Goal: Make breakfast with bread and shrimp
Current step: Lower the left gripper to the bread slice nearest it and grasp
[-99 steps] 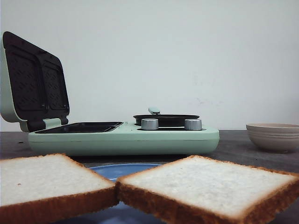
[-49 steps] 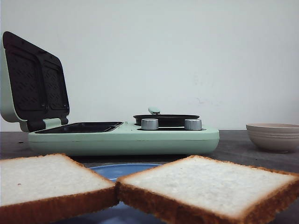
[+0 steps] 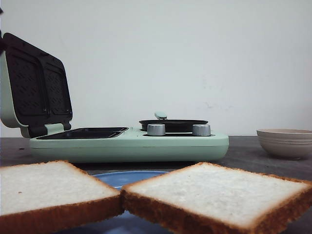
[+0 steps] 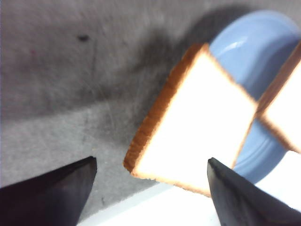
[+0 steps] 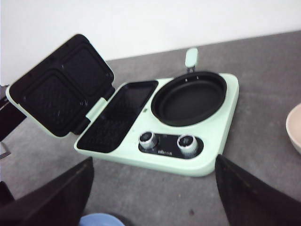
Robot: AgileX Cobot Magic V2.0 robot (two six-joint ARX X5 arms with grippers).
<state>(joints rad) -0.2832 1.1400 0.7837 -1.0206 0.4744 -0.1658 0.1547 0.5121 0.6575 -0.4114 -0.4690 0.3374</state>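
On the green cooker (image 5: 160,141) lettering by the knobs is unreadable — bread (image 4: 197,120) pale, golden-crusted, on blue plate (image 4: 263,52); left gripper (image 4: 150,188), right gripper (image 5: 153,197) both spread, empty.

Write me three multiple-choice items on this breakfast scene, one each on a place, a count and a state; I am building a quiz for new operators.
1. Where do the bread slices rest?
A. on the blue plate
B. in the round pan
C. in the beige bowl

2. How many silver knobs does the green breakfast maker have?
A. one
B. two
C. four

3. How is the sandwich-press lid?
A. shut flat
B. taken off
C. raised open

Key:
1 A, both slices overlap the blue plate's rim in the left wrist view.
2 B, two knobs sit side by side below the pan.
3 C, the lid stands up, its dark grid plates showing.
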